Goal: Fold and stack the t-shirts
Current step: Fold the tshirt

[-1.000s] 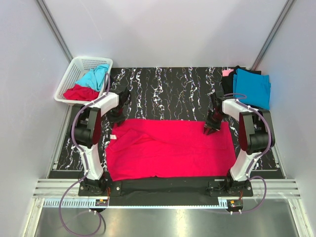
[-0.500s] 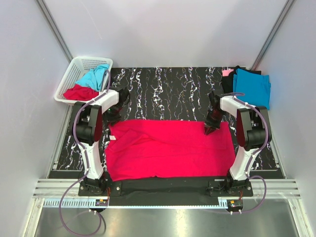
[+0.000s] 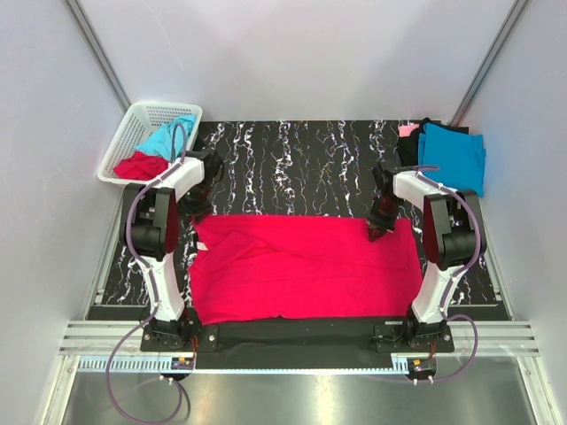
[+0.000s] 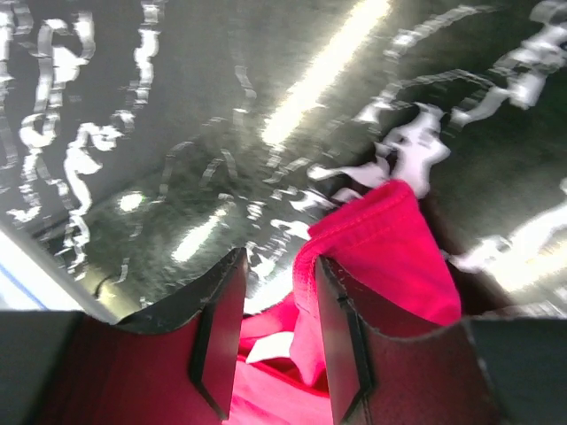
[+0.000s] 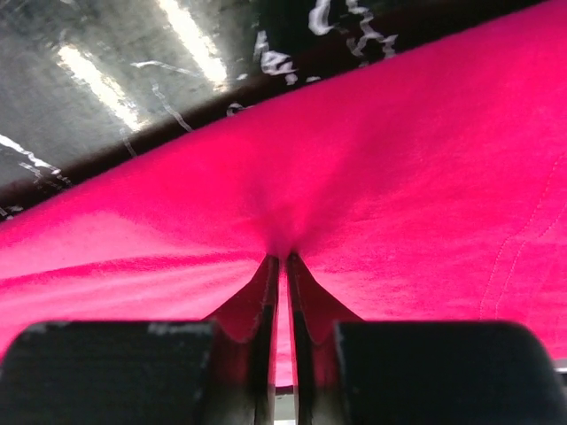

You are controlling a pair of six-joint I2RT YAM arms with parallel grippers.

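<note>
A crimson red t-shirt (image 3: 306, 266) lies spread flat across the near half of the marbled black table (image 3: 301, 164). My right gripper (image 3: 378, 232) (image 5: 279, 258) sits at the shirt's far right edge, shut on a pinch of the red cloth (image 5: 399, 150), which puckers at the tips. My left gripper (image 3: 199, 211) (image 4: 276, 266) is at the shirt's far left corner. Its jaws stand apart, with a raised fold of the red cloth (image 4: 390, 257) between them, lying against the right finger (image 4: 341, 336). More t-shirts, turquoise (image 3: 168, 137) and red (image 3: 140, 166), fill the basket.
The white lattice basket (image 3: 146, 115) stands at the far left corner. A folded stack with a turquoise shirt (image 3: 454, 155) on top, over black and pink ones, lies at the far right. Grey walls enclose the table on three sides.
The right gripper's jaws have closed onto the shirt's far right edge. The left arm's wrist has shifted slightly away, towards the basket.
</note>
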